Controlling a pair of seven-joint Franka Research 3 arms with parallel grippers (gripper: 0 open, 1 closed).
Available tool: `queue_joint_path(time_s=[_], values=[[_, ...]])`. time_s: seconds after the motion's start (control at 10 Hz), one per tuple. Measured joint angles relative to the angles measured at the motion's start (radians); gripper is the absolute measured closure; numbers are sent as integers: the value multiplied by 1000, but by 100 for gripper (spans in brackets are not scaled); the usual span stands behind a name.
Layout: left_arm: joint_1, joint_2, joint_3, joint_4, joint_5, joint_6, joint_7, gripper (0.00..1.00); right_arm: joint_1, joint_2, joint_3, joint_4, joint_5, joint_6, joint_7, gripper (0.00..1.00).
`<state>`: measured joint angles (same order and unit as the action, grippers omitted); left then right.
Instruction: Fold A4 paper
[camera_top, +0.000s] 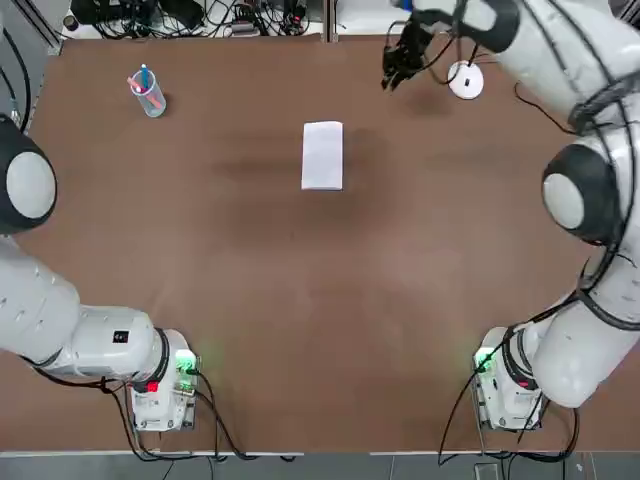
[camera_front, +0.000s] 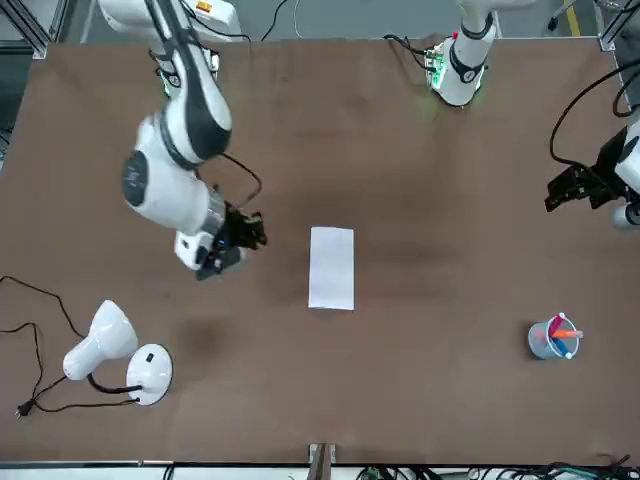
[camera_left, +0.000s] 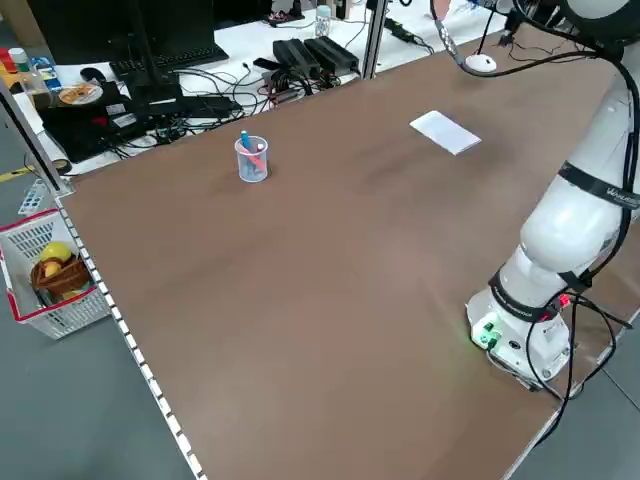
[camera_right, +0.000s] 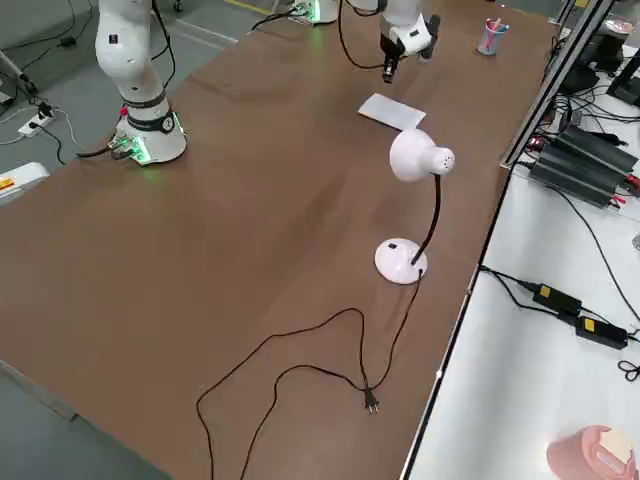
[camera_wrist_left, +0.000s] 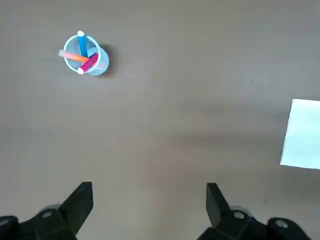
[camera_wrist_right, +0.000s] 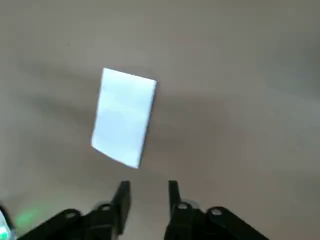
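The A4 paper (camera_top: 322, 155) lies flat on the brown table as a narrow white rectangle, at mid-table toward the far side; it also shows in the front view (camera_front: 331, 267) and right wrist view (camera_wrist_right: 124, 116). My right gripper (camera_top: 395, 70) hovers above the table to the paper's far right, near the lamp. Its fingers stand a little apart with nothing between them (camera_wrist_right: 148, 185). My left gripper (camera_front: 562, 190) hangs over the table's left edge, wide open and empty (camera_wrist_left: 149, 186), well away from the paper (camera_wrist_left: 302, 134).
A white desk lamp (camera_top: 466, 80) stands at the far right, its cord (camera_right: 300, 360) trailing over the table. A clear cup with coloured pens (camera_top: 148, 92) stands at the far left. Cables and power bricks lie beyond the far edge.
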<state>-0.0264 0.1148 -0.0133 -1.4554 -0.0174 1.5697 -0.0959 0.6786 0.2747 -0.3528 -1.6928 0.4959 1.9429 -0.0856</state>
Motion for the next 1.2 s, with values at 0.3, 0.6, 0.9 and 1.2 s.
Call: queue_joint_path(time_s=[0.3, 0.6, 0.9, 1.2], values=[[0, 3, -1, 0, 0, 0, -6, 0, -156, -188, 34, -9, -222, -196, 0, 10], [0, 3, -1, 0, 0, 0, -6, 0, -359, -280, 108, -20, -374, -298, -1, 0], [0, 2, -1, 1, 0, 0, -6, 0, -506, -313, 121, 23, -465, -358, -3, 0], [-13, -31, -4, -9, 0, -4, -6, 0, -592, -321, 122, 89, -490, -438, -3, 0]])
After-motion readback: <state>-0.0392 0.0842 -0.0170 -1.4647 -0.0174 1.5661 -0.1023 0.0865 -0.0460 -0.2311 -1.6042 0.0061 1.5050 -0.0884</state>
